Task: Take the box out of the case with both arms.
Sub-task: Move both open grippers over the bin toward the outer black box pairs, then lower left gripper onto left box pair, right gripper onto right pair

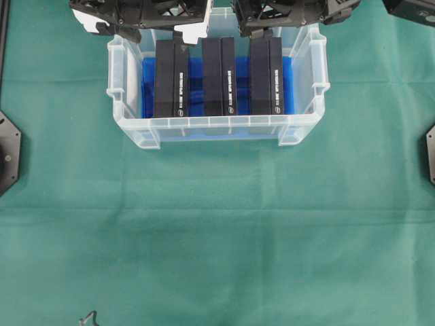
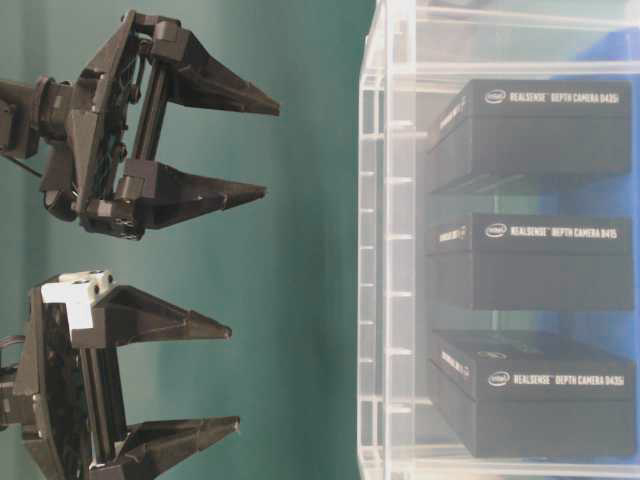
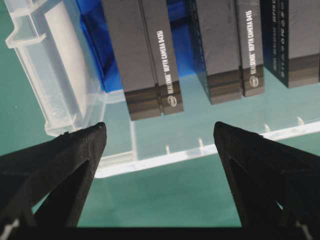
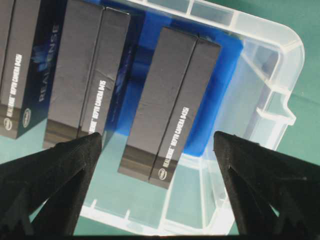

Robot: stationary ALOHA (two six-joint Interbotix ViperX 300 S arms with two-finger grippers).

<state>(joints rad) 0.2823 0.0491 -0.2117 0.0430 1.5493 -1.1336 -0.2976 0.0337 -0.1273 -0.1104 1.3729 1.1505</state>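
Boxes stand three abreast inside the case (image 1: 217,125), a clear plastic bin with a ribbed rim that sits on the green cloth surface (image 1: 217,238) near the far edge of the overhead view. Each box is black, long and narrow, set on edge on the blue lining (image 1: 196,88) of the floor: the left box (image 1: 170,78), the middle box (image 1: 219,76) and the right box (image 1: 266,76), with strips of blue showing between them. White lettering along their sides reads as depth camera packaging.

Both arms hang at the far rim of the case. The left claw (image 2: 232,375), the one with white parts at its head, is spread wide with nothing between its fingers; its wrist view looks past the two black tips at the left box and the bin's near corner. The right claw (image 2: 270,145), all black, is likewise spread wide and grips nothing; its wrist view frames the right box and the side handle (image 4: 280,107) of the case. In the table-level view both claws point toward the clear wall of the case and stand apart from it, touching neither the bin nor any box.
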